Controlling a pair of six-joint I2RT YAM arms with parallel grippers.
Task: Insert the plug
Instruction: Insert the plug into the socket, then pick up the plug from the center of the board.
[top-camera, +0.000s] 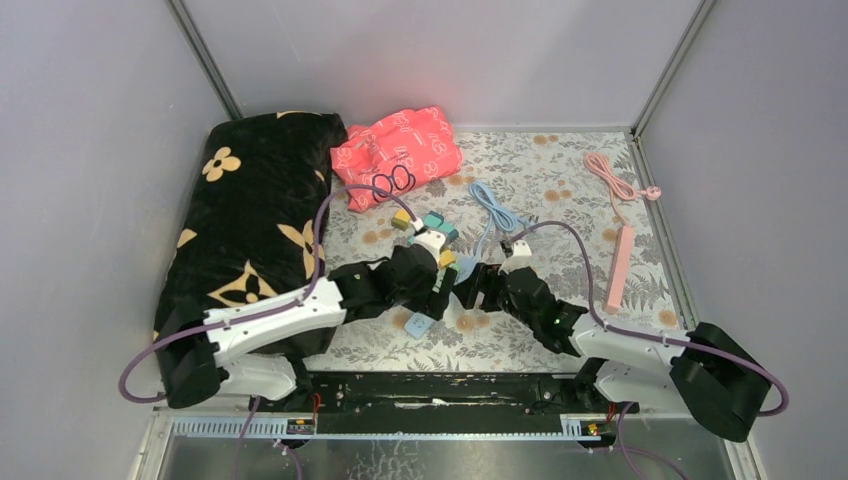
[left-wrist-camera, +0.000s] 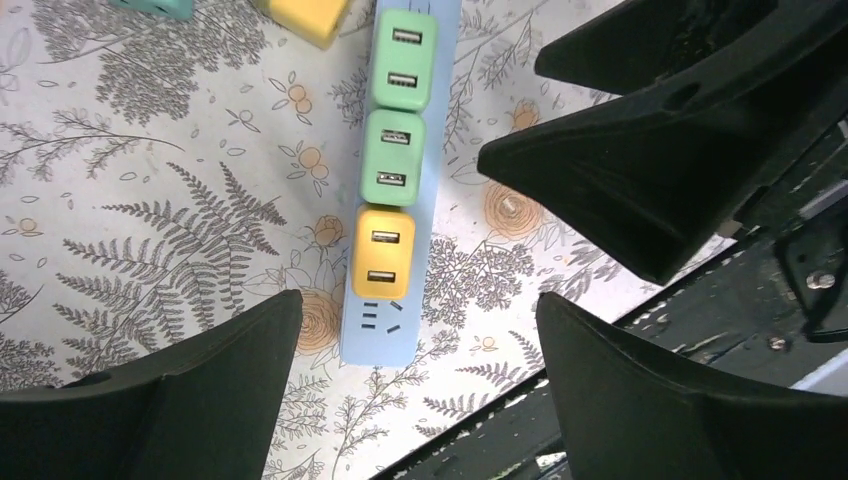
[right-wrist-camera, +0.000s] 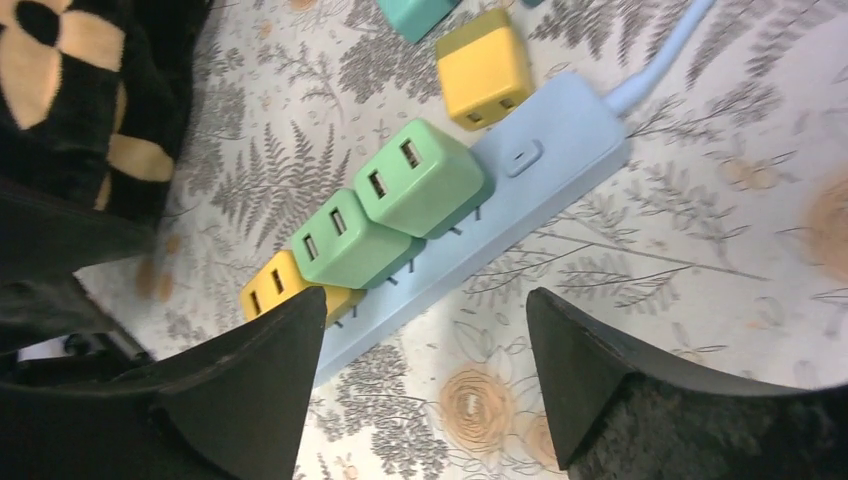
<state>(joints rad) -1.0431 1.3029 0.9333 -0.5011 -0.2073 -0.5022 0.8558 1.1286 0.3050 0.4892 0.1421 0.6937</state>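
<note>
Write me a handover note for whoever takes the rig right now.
Left gripper open, empty, over the blue power strip's free end.
Right gripper open, empty, over the same strip.
Done: two green adapters and a seated yellow adapter are plugged in the strip.
Left: one free socket at the strip's end; a loose yellow adapter and a teal adapter lie beside the strip, unplugged.

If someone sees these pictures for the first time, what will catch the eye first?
Most striking is the light blue power strip at the centre, with two green chargers and one yellow charger plugged in a row. On the left lies a big black blanket with pale flowers, and at the back a bright red bag.
</note>
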